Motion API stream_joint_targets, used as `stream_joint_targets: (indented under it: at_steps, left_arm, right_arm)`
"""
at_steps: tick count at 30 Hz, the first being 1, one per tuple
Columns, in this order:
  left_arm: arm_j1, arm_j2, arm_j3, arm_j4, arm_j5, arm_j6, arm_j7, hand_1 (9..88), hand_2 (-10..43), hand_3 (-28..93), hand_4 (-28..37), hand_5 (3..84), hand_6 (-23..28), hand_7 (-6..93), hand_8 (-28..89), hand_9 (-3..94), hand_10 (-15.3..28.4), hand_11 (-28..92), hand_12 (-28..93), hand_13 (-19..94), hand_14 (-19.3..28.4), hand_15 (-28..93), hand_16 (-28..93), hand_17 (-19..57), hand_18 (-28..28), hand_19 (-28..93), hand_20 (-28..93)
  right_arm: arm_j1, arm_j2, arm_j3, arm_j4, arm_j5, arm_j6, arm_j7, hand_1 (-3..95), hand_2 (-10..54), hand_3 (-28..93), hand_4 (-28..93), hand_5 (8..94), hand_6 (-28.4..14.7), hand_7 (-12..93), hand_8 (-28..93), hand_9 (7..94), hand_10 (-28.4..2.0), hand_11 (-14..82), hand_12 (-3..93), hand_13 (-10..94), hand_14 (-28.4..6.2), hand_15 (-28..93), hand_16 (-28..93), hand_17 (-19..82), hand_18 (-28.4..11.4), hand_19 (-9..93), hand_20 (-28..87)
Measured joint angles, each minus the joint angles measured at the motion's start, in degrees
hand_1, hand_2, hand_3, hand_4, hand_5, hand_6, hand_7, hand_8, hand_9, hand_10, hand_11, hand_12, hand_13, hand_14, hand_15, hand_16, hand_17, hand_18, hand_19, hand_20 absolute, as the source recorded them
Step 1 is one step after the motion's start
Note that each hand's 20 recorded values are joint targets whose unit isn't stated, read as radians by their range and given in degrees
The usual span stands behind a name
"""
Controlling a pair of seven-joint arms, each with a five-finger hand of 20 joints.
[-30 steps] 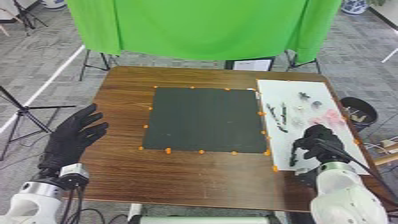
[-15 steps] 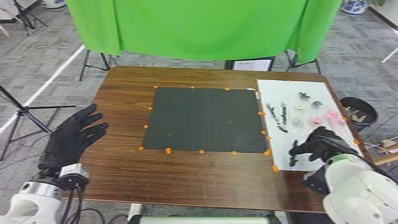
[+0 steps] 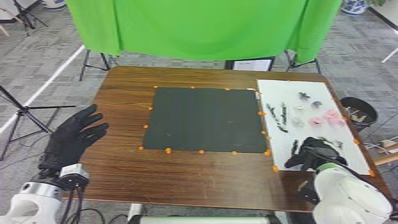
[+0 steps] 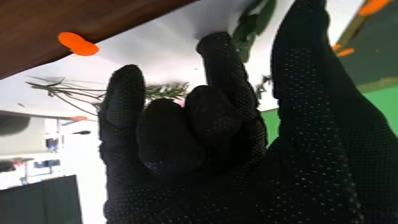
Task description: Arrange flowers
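In the head view my right hand [image 3: 311, 153] is low over the near part of the white board [image 3: 284, 87], beside a dark green stem [image 3: 295, 146]. Farther up the board lie leafy stems [image 3: 283, 113], pink flowers [image 3: 334, 118] and small dark blooms [image 3: 304, 95]. My left hand [image 3: 73, 137] is open at the table's left side. In the right wrist view, my right hand [image 4: 226, 175] is mostly closed and holds nothing, some fingers curled well in. Beyond its fingertips are a green leafy stem [image 4: 259, 17] and a thin sprig [image 4: 67, 91]; fingers partly hide a feathery sprig [image 4: 167, 90].
A black square mat [image 3: 204, 120] with orange markers around it lies mid-table. The brown wooden table [image 3: 204, 180] extends in front of it. A dark bin [image 3: 358, 109] stands beyond the right edge, and a green cloth [image 3: 204, 30] hangs behind.
My right hand has moved back toward the table's near edge and, most recently, a little left. Sprigs on the board's right part have come into sight. The left hand has stayed still.
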Motion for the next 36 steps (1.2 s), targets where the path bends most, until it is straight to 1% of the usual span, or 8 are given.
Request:
stream_joint_targets:
  at_steps: [2,4,7,12,18,23,29,36]
  left_arm:
    - [0.0,0.01,0.0,0.0,0.0,0.0,0.0,24.5,-5.4,71,-28.1,31.6,5.3,18.3,-10,26.9,12.9,25,17,21,17.6,47,-5,-8.6,21.8,42,9]
    - [0.0,0.02,0.01,0.0,0.0,0.0,0.0,24.5,-5.3,71,-28.2,31.6,5.3,18.4,-10,26.9,12.9,25,17,21,17.5,47,-5,-8.5,21.8,42,9]
    - [0.0,0.02,0.07,0.01,0.0,0.0,-0.04,24.6,-5.3,71,-28.2,31.6,5.3,18.4,-10,27.0,12.9,25,17,21,17.5,47,-4,-8.5,21.8,42,9]
    - [0.0,0.02,0.35,0.06,0.0,0.0,-0.09,24.7,-5.0,71,-28.2,31.6,5.3,18.4,-10,27.0,13.0,25,17,21,17.6,47,-4,-8.5,21.8,42,9]
    - [0.1,0.02,0.43,0.09,0.0,0.0,-0.1,24.8,-4.7,71,-28.2,31.6,5.3,18.4,-10,27.0,13.0,25,17,21,17.6,47,-5,-8.5,21.8,42,9]
    - [0.3,0.02,0.38,0.08,-0.01,0.04,-0.09,24.7,-4.5,71,-28.2,31.7,5.3,18.3,-10,27.0,12.9,25,17,21,17.6,47,-5,-8.5,21.8,42,9]
    - [0.6,-0.11,0.35,0.04,-0.02,0.06,-0.06,24.6,-4.1,71,-28.2,31.7,5.3,18.3,-10,27.0,12.9,25,17,21,17.5,47,-5,-8.5,21.7,42,9]
    - [0.6,-0.14,0.35,0.04,-0.03,0.09,-0.06,24.6,-4.1,71,-28.2,31.7,5.3,18.3,-10,27.0,13.0,25,17,21,17.6,47,-5,-8.6,21.7,42,9]
  right_arm:
    - [0.4,0.0,-1.4,0.6,-2.9,0.2,-0.1,57.3,-9.5,24,-26,72.4,0.0,33,-13,77.5,-8.5,69.0,66.3,76,-9.8,89,44,31,-20.0,79,39]
    - [0.9,0.1,-3.2,1.5,-5.6,1.6,-0.4,68.1,-9.5,21,-28,75.7,0.6,34,3,80.7,-7.7,69.0,65.6,78,-9.1,88,44,33,-19.5,80,38]
    - [1.8,0.2,-6.0,3.8,-9.1,7.1,-0.9,52.0,-9.5,66,-28,80.0,2.5,36,6,84.5,-7.0,68.8,64.0,81,-8.6,88,43,35,-19.0,82,38]
    - [2.0,-0.3,-6.1,5.5,-7.5,11.5,-3.2,47.3,-9.5,84,-28,76.9,0.2,42,16,82.8,-6.8,70.0,66.2,80,-8.7,89,45,34,-18.1,81,38]
    - [1.1,-1.1,-3.8,5.5,-0.1,11.2,-5.6,35.6,-9.5,93,-8,67.9,-3.2,58,29,79.6,-6.6,73.6,66.9,78,-8.7,90,44,32,-18.1,80,40]
    - [-1.0,-1.0,-3.9,5.8,-1.5,17.4,-5.5,31.3,-8.3,93,2,68.6,-5.0,61,32,79.8,-7.0,79.2,64.9,78,-9.2,93,42,32,-18.3,81,41]
    - [-1.8,0.7,-3.1,5.6,-4.9,28.4,-6.5,30.0,-7.3,93,6,69.5,-5.4,61,33,80.6,-7.0,79.9,66.0,78,-9.3,93,44,32,-18.4,81,41]
    - [0.3,4.1,-1.6,2.6,-6.3,31.3,-9.3,30.2,-7.5,93,5,69.7,-5.4,60,34,80.8,-7.1,79.9,66.5,78,-9.2,93,44,32,-18.3,81,41]
